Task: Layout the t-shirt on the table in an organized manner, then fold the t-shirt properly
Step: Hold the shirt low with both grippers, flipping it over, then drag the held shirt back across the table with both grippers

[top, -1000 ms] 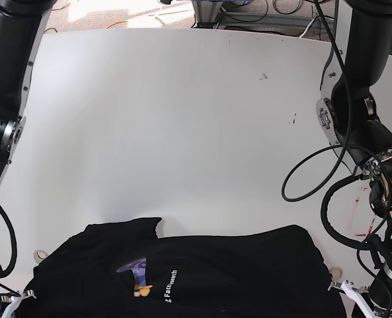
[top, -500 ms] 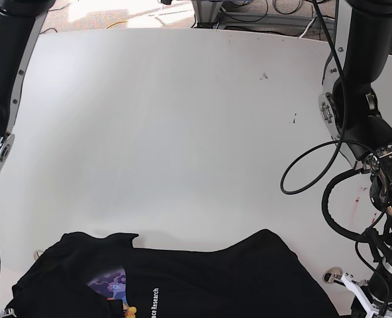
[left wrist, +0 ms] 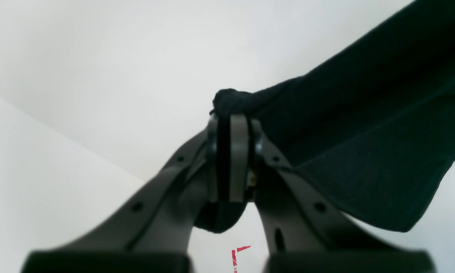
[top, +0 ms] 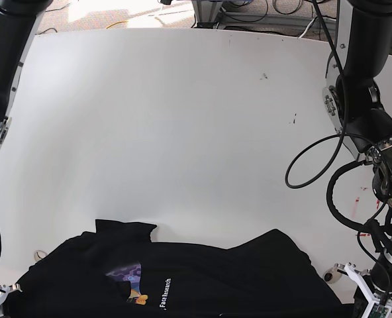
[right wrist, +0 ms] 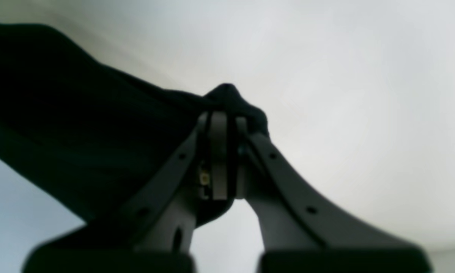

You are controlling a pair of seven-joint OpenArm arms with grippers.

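The black t-shirt (top: pixel 202 278) is held up in the air over the near edge of the white table (top: pixel 183 132), with its purplish printed picture (top: pixel 123 271) and white lettering (top: pixel 164 291) facing up. My left gripper (top: pixel 349 286) is at the shirt's right end. In the left wrist view the left gripper (left wrist: pixel 229 113) is shut on a bunched edge of the t-shirt (left wrist: pixel 364 132). My right gripper (top: pixel 4 293) is at the shirt's left end. In the right wrist view the right gripper (right wrist: pixel 225 117) is shut on a fold of the t-shirt (right wrist: pixel 60 132). The cloth hangs taut from both grips.
Red tape marks (top: pixel 365 232) lie by the left arm, and red tape (left wrist: pixel 238 254) shows under that gripper. Small round holes (top: pixel 328 275) (top: pixel 37 254) sit near the shirt's two ends. Dark specks (top: pixel 263 76) dot the far right. Black cables (top: pixel 308 165) loop off the left arm.
The t-shirt moved toward the near edge and to the left, then came back up and to the right. Both grippers stayed shut on it throughout.
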